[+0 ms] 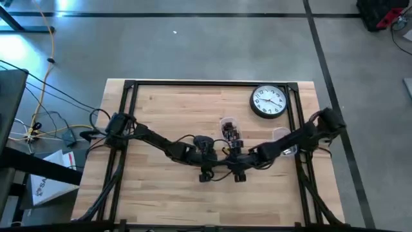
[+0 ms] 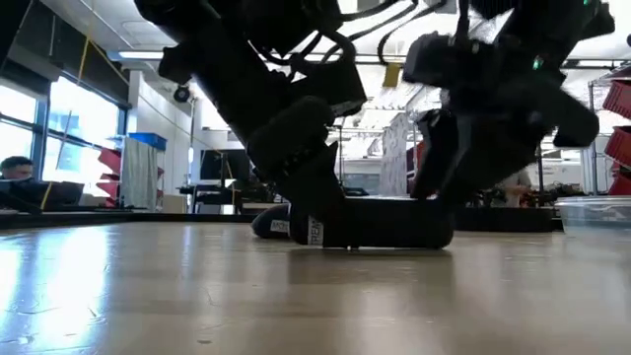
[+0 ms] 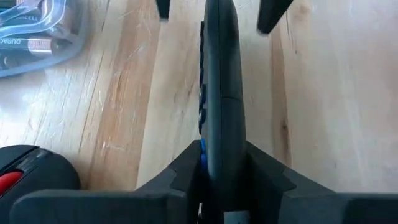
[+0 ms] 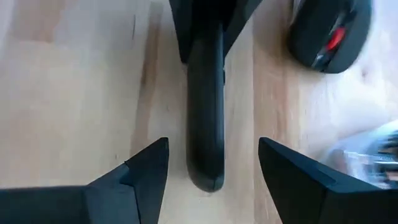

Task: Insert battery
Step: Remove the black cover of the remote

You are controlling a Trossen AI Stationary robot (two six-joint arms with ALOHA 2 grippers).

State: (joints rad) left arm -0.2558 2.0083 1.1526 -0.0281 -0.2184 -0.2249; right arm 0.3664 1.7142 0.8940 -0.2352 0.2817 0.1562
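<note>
2 dark arms (image 1: 161, 142), cabled, with angular black fingers (image 4: 143, 171)

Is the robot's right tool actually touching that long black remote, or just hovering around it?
Apart. In the right wrist view, the right tool stands open with its fingers on either side of the remote, bare wood showing between each finger and it. The left tool holds the remote.

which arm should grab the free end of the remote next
Right. The right gripper is open and straddles the free end of the remote; the left gripper is already clamped on its other end.
</note>
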